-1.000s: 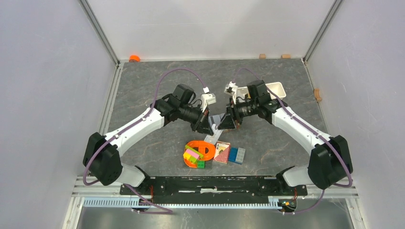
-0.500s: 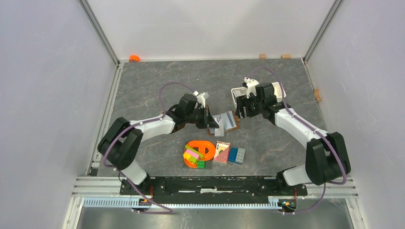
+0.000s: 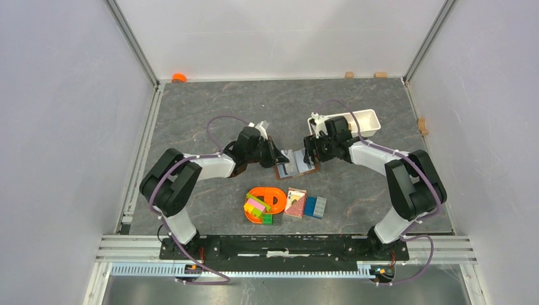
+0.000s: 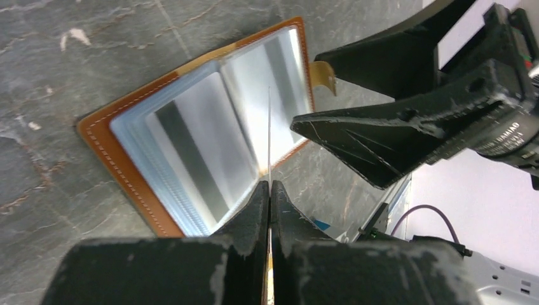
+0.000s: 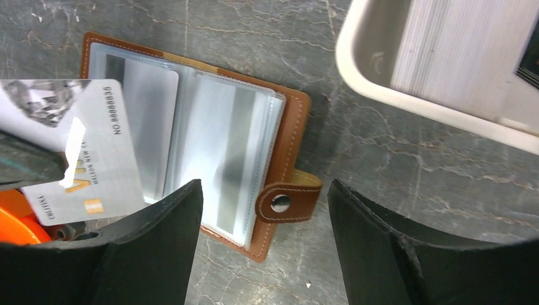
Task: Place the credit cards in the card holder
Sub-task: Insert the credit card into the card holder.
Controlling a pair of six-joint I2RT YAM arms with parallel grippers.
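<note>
On the desk (image 3: 210, 108) the card holder (image 5: 216, 146) lies open, clear sleeves up, ready to take a card. The right end effector (image 5: 264, 187) hangs spread over its clasp side, probably to steady it. The left end effector (image 4: 267, 188) pinches a credit card (image 5: 82, 152) over the sleeves.

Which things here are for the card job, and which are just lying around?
For the job:
credit card, pinched in the left gripper
card holder, lying open
right gripper, open above it

Just lying about:
red card pack
blue blocks
orange toy
</note>
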